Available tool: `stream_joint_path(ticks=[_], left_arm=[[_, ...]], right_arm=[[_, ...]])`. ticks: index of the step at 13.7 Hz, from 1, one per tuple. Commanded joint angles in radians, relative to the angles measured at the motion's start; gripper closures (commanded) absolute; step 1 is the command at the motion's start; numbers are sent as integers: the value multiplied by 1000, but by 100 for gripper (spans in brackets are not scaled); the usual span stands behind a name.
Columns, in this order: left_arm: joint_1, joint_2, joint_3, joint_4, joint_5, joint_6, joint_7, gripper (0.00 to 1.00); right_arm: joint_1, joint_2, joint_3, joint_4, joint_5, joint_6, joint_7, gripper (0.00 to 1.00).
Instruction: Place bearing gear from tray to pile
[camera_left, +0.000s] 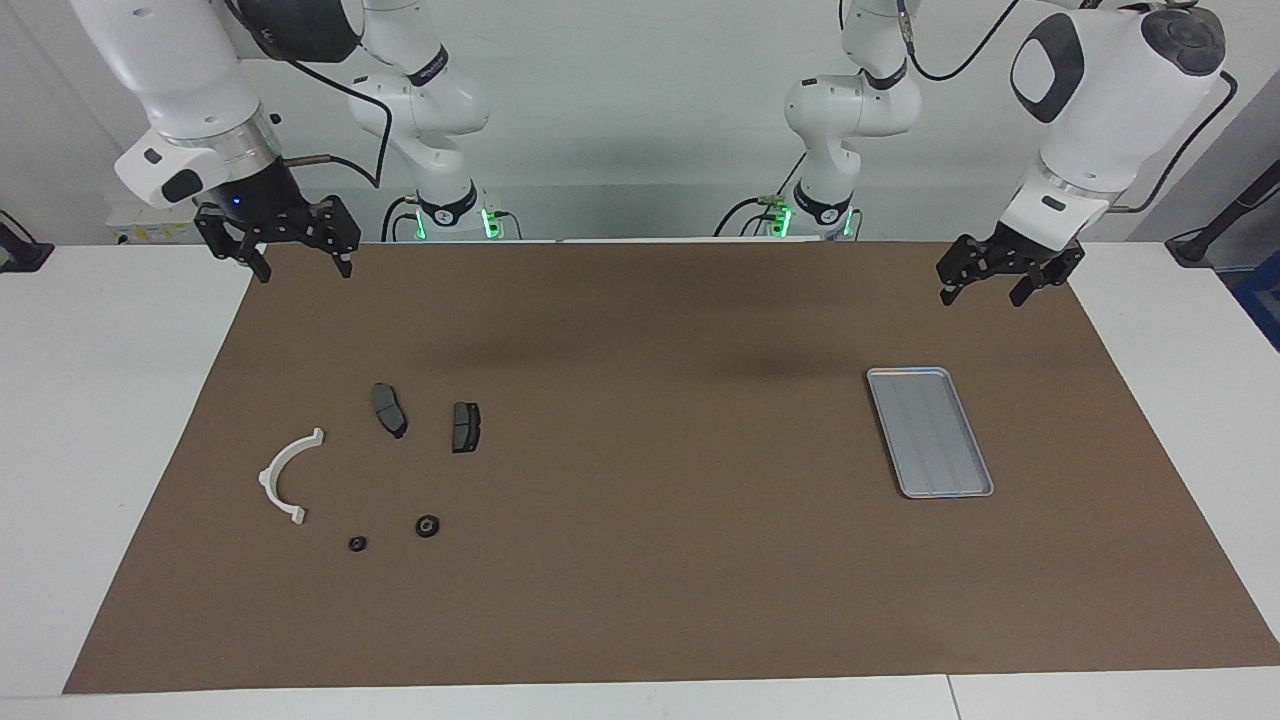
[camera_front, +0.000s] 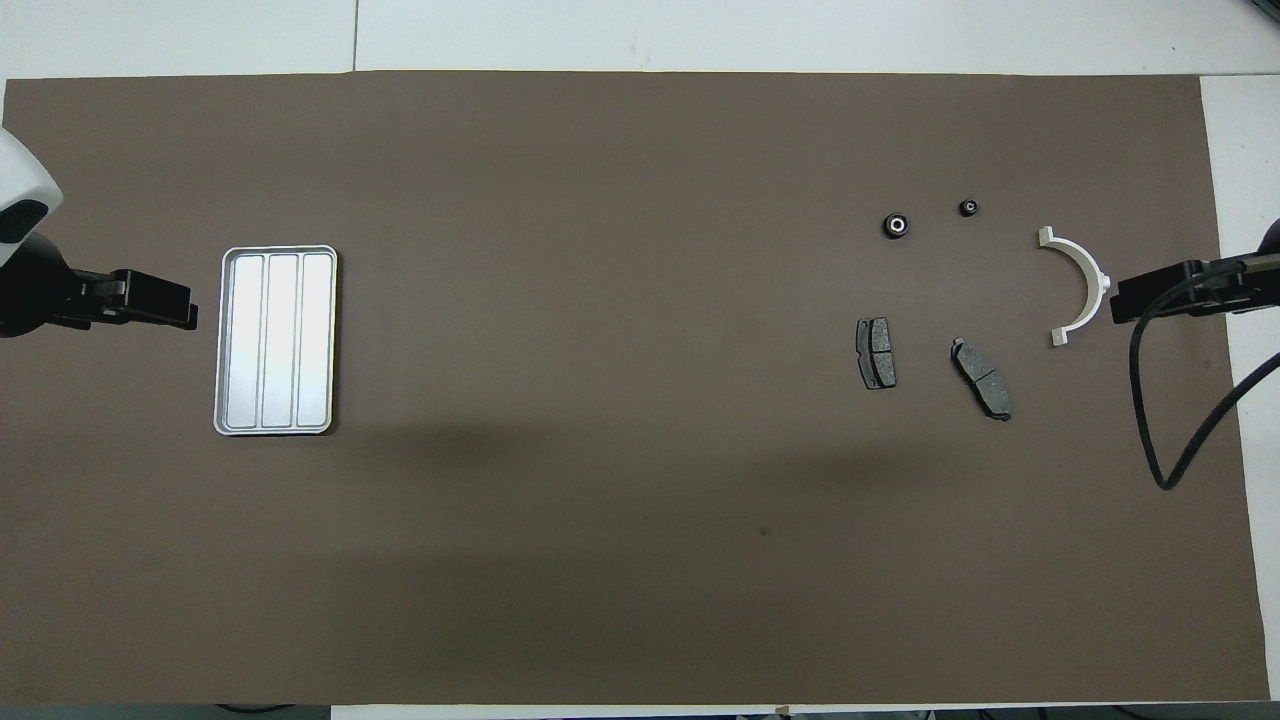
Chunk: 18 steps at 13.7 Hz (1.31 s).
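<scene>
A: Bearing gears, both of them — the larger bearing gear (camera_left: 427, 525) and the smaller bearing gear (camera_left: 356, 543) — lie on the brown mat (camera_left: 640, 600) at the right arm's end of the desk (camera_left: 100, 400), farther from the robots than the two brake pads (camera_left: 390, 410) and just beside the white half-ring bracket (camera_left: 285, 475). So they sit with the pile.

B: And the tray (camera_left: 930, 432)?

A: Bare, at the left arm's end. Nothing rests in its ridged bed. My judgement: the moving has not begun, with everything left to carry.

B: The hands?

A: The right hand (camera_left: 296, 264) hangs over the mat's right end, fingers apart, holding nothing. The left hand (camera_left: 982, 290) waits over the mat beside the tray's outer long side, fingers apart too, and carrying nothing.

B: Do the two views differ?

A: The facing view shows both hands raised well clear of the parts. From overhead the right hand (camera_front: 1165, 295) seems almost to touch the bracket, which is only height; that view does show the tray's three shining lanes plainly.
</scene>
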Motion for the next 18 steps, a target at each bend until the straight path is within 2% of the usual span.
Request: stream_joint_path(ticks=[1, 6, 18], left_arm=[[7, -20, -5, -17, -5, 12, 14, 0], [7, -20, -5, -17, -5, 12, 14, 0], [7, -20, -5, -17, -5, 12, 14, 0]], right_arm=[[8, -11, -10, -21, 16, 18, -16, 0], [16, -11, -10, -12, 15, 53, -17, 0], [60, -11, -33, -12, 15, 52, 10, 0]])
